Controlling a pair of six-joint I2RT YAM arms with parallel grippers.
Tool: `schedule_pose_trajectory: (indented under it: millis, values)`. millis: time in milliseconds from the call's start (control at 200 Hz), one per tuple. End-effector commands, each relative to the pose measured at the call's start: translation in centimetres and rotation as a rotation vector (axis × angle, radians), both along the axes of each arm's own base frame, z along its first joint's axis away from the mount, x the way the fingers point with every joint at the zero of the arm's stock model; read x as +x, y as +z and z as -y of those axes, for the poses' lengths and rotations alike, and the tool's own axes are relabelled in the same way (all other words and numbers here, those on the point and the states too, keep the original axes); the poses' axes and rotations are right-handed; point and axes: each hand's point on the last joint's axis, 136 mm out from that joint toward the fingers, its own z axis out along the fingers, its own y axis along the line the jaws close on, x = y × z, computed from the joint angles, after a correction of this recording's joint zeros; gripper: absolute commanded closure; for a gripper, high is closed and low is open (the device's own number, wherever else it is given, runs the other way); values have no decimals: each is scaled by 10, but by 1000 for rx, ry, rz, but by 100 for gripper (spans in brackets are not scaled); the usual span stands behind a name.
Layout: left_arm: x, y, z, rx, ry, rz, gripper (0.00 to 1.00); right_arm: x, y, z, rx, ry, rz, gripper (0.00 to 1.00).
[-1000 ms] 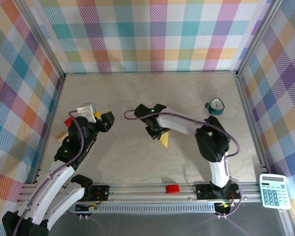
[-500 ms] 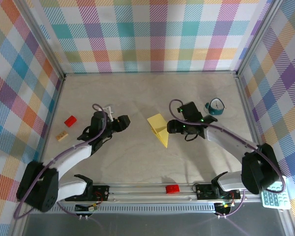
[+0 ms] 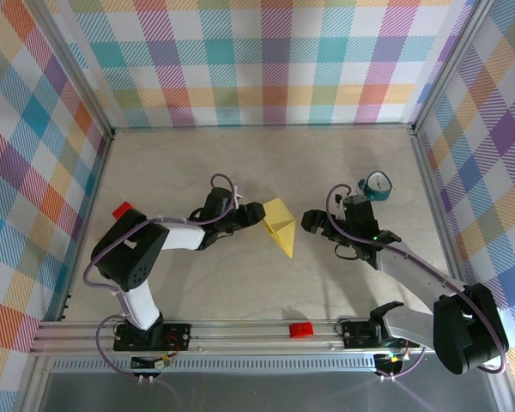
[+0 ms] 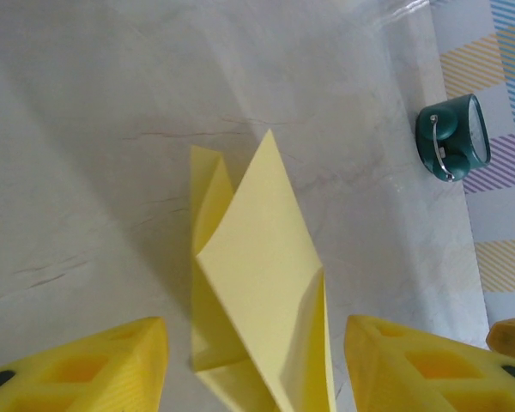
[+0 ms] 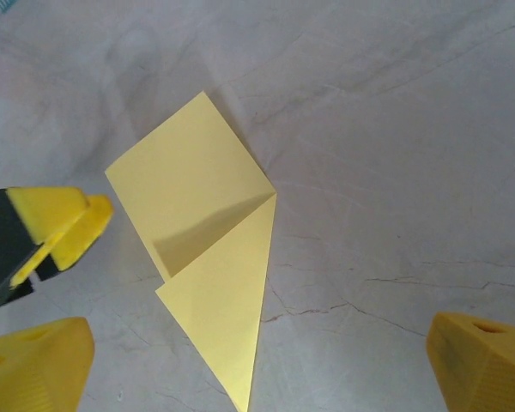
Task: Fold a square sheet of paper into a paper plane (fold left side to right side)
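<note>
The square sheet of paper (image 3: 279, 223), part-folded to a point with one flap lifting, lies on the tabletop (image 3: 189, 163) at mid-frame in the top view. Just left of it, the left pincer (image 3: 251, 217) is half open, its fingers (image 4: 94, 365) straddling the paper's edge unclamped. To the paper's right, the right pincer (image 3: 312, 223) gapes wide, empty.

Yellow paper (image 3: 279, 221), teal clock (image 3: 376, 185), red brick (image 3: 123, 209) at the left edge — pale veined worktop (image 3: 215, 283), walls (image 3: 266, 60) in pastel plaid
</note>
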Motion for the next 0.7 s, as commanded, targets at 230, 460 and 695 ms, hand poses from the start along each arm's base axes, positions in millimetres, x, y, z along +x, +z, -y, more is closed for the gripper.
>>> schedule_pose_trajectory:
  millis: [230,460,695]
  values:
    - [11,-11,33,-51,-47,-39,52,3,17,-8,107,35,53,1]
    - [10,-1,36,-64,-76,-15,84,0,20,-21,144,114,60,8]
    - [6,41,-2,-128,-68,84,100,-1,27,-52,245,295,53,20]
